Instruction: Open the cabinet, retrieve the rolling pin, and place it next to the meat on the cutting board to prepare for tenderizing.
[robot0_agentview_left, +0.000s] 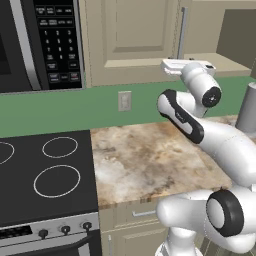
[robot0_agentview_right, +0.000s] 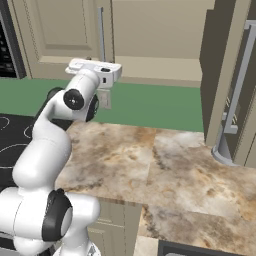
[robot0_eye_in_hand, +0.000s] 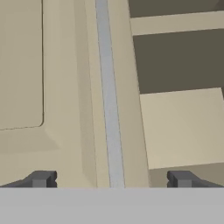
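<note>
The table is brown, speckled stone, with a black stove beside it and a green wall behind. The beige cabinet hangs above the wall. In the hand view, the hand is wide open and holds nothing. The silver handle of the cabinet runs toward 12 o'clock between the 2 fingers, touching neither.

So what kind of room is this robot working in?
A kitchen, rendered rather than real: a black glass cooktop with ring burners, a microwave keypad above it, a marbled stone counter, and beige wall cabinets with silver bar handles.
</note>
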